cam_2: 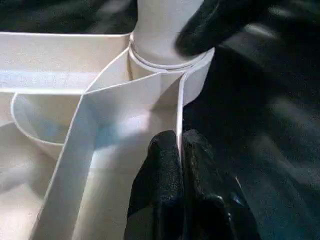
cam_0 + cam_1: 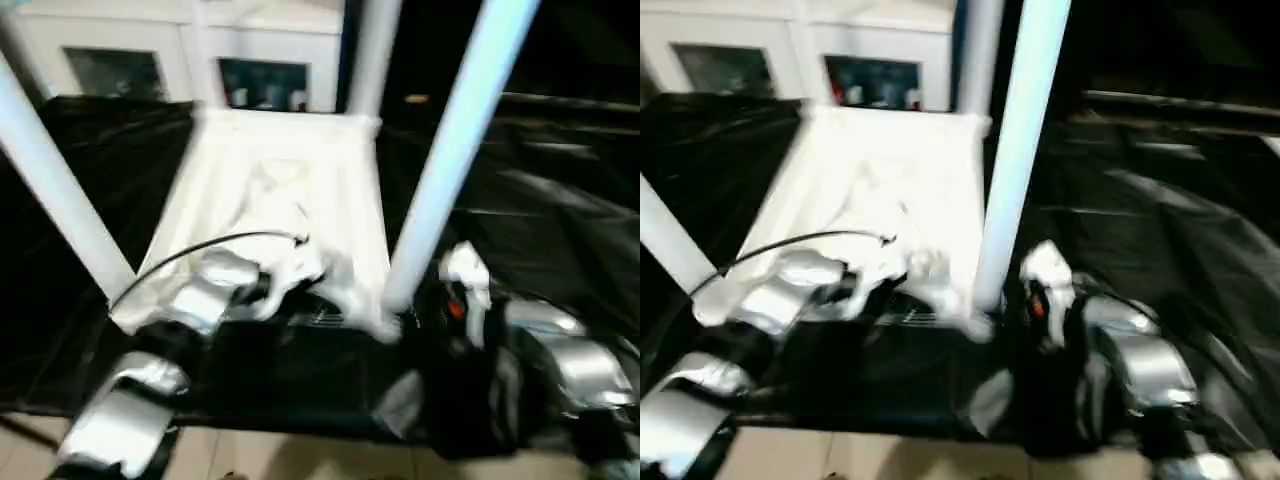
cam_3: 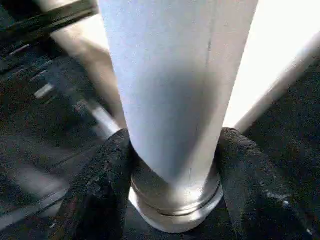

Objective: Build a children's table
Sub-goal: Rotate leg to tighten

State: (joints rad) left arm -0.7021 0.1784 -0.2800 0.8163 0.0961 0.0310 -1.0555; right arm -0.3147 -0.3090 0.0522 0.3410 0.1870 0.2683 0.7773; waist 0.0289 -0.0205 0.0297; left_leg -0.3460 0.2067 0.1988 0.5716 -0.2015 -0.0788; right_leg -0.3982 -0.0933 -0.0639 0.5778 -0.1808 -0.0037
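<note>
Silver forearms frame the work. My left tool (image 1: 180,165) is pinching the top's (image 2: 270,190) side wall beside the near corner socket (image 1: 165,75), its fingers pressed almost together. My right tool (image 3: 172,165) brackets the leg (image 2: 455,150) at its base, a finger on each side touching it. The upturned top lies at 12 o'clock on black sheeting (image 2: 560,200), this leg at about 1 o'clock. To seat it well, I should hold the wall steady and push straight down the leg's axis. No writing seems legible.
</note>
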